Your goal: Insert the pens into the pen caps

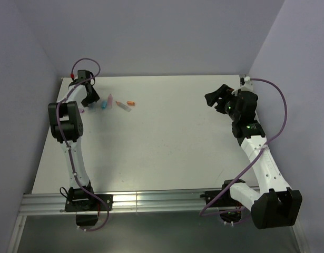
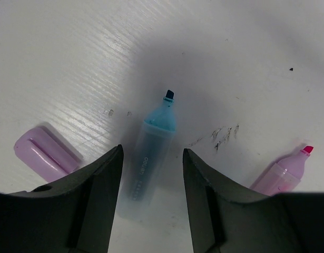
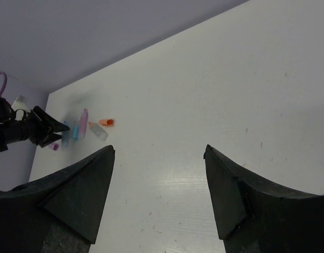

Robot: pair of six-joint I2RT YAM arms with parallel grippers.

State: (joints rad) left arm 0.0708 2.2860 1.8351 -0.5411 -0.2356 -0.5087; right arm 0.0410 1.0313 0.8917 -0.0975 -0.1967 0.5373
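The left claw (image 2: 152, 152) is hanging low over the table (image 2: 230, 52), its two dark jaws standing moderately apart and holding nothing. The blue pen (image 2: 157, 126) is lying between them with a thin gap showing on each side, so the jaws are flanking it, not pinching it. The pen's long axis is running straight away from the wrist, parallel to the jaw faces. Its dark nib is pointing outward and its rear end is reaching back between the jaws. The grasp turns on this: closing would probably squeeze the barrel across its width, toward the back half.

Just left of the claw, the pink cap (image 2: 43, 154) is lying flat. To the right, the pink pen (image 2: 283, 174) is lying at a slant, its tail hidden behind the jaw. Seen from above, the clear pen (image 1: 123, 105) and the orange cap (image 1: 131, 102) are lying a little farther right.

The right claw (image 3: 159, 155) is hovering raised at the far right, jaws wide and empty, well apart from every pen. The left arm is by far the nearer one.
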